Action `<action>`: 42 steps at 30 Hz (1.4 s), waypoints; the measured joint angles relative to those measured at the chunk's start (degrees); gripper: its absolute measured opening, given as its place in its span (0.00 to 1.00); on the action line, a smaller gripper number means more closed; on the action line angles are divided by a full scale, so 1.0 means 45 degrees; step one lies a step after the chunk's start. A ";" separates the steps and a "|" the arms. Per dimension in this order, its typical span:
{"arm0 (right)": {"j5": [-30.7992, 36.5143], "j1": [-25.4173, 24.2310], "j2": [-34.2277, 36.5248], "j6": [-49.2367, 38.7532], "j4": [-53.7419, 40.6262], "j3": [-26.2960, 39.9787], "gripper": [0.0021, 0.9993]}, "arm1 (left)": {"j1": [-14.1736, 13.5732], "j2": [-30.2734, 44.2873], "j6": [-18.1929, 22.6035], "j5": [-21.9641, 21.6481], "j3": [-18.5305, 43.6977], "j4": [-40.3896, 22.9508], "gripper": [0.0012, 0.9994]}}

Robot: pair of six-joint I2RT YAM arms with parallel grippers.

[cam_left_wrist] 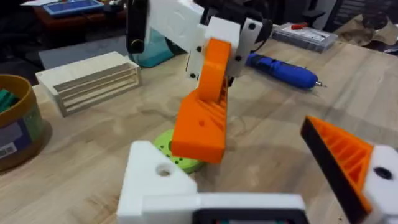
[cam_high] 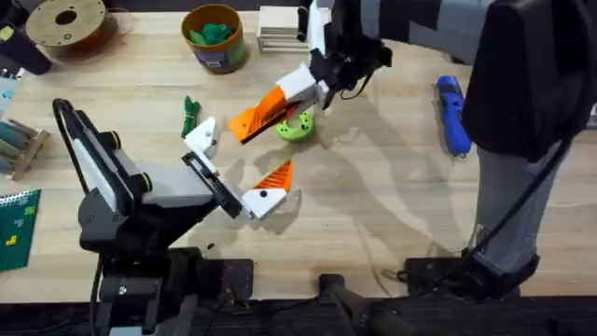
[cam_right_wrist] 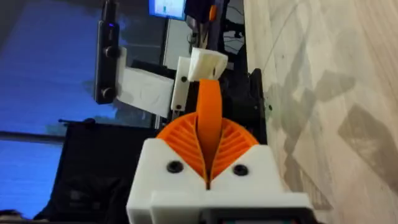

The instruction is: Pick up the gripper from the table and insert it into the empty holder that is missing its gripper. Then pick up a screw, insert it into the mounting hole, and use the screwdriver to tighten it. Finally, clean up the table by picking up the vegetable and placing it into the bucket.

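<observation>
My right gripper [cam_high: 280, 105] reaches in from the far side and is shut on the orange gripper [cam_left_wrist: 200, 124]. It holds that piece tilted just above a lime-green ring [cam_high: 297, 128]. The piece's lower end sits close to the empty white holder [cam_left_wrist: 155, 177] on my left gripper [cam_high: 238, 163], which stands open. The other left finger [cam_left_wrist: 348, 158] carries its orange wedge. The dark green vegetable [cam_high: 191, 114] lies beside the holder. The yellow bucket [cam_high: 215, 39] stands at the back, and the blue screwdriver [cam_high: 452, 114] lies at the right. The screw is out of view.
A stack of pale wooden slats [cam_high: 278, 28] sits to the right of the bucket. A brown spool [cam_high: 65, 23] is at the back left. A rack [cam_high: 19, 140] and a green board [cam_high: 14, 224] line the left edge. Open tabletop [cam_high: 392, 205] lies at the centre right.
</observation>
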 joint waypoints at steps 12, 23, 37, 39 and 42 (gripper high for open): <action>-0.0067 0.0453 0.0000 0.2089 0.1619 0.0000 0.01 | 0.0000 0.0000 0.0000 0.0000 0.0000 0.0000 0.99; -0.0091 0.0669 0.0000 0.2827 0.1745 0.0000 0.01 | 0.0000 0.0003 0.0000 0.0000 0.0000 0.0000 0.99; -0.0358 0.0714 0.0000 0.2929 0.1870 0.0000 0.01 | 0.0000 0.0005 0.0005 0.0000 0.0000 0.0005 0.99; -0.0355 0.0746 0.0000 0.2924 0.1895 0.0000 0.01 | 0.0000 0.0000 0.0005 0.0000 0.0000 0.0005 0.99; -0.0346 0.0860 0.0000 0.2926 0.2062 0.0000 0.01 | 0.0000 0.0000 0.0000 -0.0002 0.0000 0.0005 0.99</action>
